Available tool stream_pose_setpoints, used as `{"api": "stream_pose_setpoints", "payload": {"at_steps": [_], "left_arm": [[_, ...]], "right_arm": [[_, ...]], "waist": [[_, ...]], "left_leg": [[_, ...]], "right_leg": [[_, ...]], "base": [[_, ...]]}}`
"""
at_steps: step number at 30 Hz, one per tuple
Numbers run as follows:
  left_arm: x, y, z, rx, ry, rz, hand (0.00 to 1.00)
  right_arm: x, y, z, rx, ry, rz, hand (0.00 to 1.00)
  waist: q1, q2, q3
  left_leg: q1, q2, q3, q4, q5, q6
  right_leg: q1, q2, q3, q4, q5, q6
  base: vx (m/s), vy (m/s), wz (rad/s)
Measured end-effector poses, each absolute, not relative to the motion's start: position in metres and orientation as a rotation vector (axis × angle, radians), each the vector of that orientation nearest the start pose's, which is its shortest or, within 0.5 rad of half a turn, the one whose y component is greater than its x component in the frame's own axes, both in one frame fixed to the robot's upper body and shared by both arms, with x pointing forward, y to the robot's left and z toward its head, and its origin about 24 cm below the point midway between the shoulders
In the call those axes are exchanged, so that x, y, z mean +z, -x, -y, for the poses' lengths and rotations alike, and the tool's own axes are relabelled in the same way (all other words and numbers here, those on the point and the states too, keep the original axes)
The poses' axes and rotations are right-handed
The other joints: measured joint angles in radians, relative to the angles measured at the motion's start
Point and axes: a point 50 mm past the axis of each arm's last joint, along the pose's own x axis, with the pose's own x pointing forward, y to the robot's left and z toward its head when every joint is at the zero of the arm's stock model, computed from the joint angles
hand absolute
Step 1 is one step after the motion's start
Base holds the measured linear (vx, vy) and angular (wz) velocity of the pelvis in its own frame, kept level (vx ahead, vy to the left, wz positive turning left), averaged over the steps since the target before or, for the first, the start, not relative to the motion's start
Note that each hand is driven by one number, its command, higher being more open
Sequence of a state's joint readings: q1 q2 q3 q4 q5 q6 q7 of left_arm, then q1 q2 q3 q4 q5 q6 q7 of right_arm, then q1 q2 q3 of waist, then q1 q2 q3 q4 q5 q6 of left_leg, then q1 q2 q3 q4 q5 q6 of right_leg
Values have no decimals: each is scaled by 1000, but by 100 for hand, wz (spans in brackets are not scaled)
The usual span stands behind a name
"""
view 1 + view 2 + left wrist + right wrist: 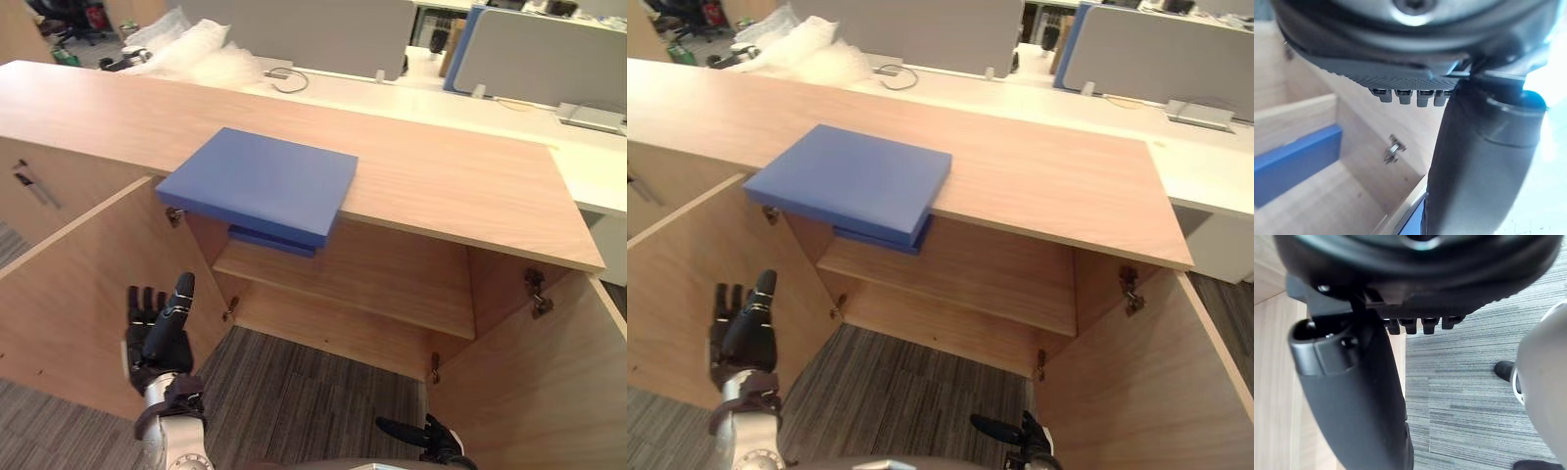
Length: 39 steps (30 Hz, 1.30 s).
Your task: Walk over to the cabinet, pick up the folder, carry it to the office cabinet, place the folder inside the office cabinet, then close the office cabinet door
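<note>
Blue flat folder (260,184) overhangs the light wooden cabinet worktop (441,186) edge. We see left hand (157,341) spread, empty. Right hand (434,441) hangs low, fingers relaxed.

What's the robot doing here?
The robot stands at a wooden cabinet that is wide open. A blue folder lies on its top, sticking out over the front edge; another blue item sits on the shelf below. The left hand is raised, open, holding nothing. The right hand hangs low, also empty.
</note>
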<state>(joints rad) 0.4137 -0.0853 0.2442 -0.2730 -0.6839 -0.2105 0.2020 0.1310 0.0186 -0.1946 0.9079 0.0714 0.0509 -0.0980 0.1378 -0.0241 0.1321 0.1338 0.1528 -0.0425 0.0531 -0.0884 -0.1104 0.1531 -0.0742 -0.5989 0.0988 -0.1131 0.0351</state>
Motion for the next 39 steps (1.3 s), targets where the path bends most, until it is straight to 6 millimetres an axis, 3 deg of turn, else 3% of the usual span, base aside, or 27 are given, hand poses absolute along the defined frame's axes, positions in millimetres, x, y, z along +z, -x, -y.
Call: {"api": "stream_pose_setpoints", "payload": {"at_steps": [6,9,13,17,21,27,39], "left_arm": [[61,-116,-263,979,190,188,100],[75,-111,-264,1064,39,230,100],[117,-125,-243,1025,-258,414,100],[132,-137,-225,929,-388,500,100],[134,-147,-216,771,-634,523,100],[121,-158,-221,578,-958,473,100],[121,-171,-234,433,-1217,484,100]], "right_arm": [[-159,-100,148,-251,-141,-1094,100],[-159,-100,145,-237,-131,-1096,100],[-160,-98,145,-256,-117,-1105,100],[-162,-101,144,-254,-118,-1111,100],[-164,-102,143,-236,-113,-1129,100],[-166,-103,146,-210,-97,-1141,100],[-166,-101,169,-181,11,-1143,100]], "waist": [[26,-37,-24],[29,-38,-26],[32,-30,-43],[24,-7,-56],[20,8,-68],[19,20,-70],[18,21,-69]], "left_leg": [[-11,-4,0,28,-28,5],[-12,-8,0,31,-30,7],[-11,-9,0,27,-30,7],[-10,-9,5,21,-30,7],[-10,-8,11,16,-28,8],[-10,-8,28,14,-23,10],[-11,5,28,6,-9,11]], "right_leg": [[4,-3,-1,-4,4,7],[4,-6,-1,-5,6,9],[6,-4,0,-13,8,10],[3,2,13,-30,20,8],[-3,17,39,-49,29,7],[-22,21,81,-49,31,4],[-55,31,130,-17,19,-19]], "base": [[-37,34,3],[0,0,0],[0,0,0],[-12,18,-10],[4,6,-16],[17,17,-17],[-11,4,-8]]}}
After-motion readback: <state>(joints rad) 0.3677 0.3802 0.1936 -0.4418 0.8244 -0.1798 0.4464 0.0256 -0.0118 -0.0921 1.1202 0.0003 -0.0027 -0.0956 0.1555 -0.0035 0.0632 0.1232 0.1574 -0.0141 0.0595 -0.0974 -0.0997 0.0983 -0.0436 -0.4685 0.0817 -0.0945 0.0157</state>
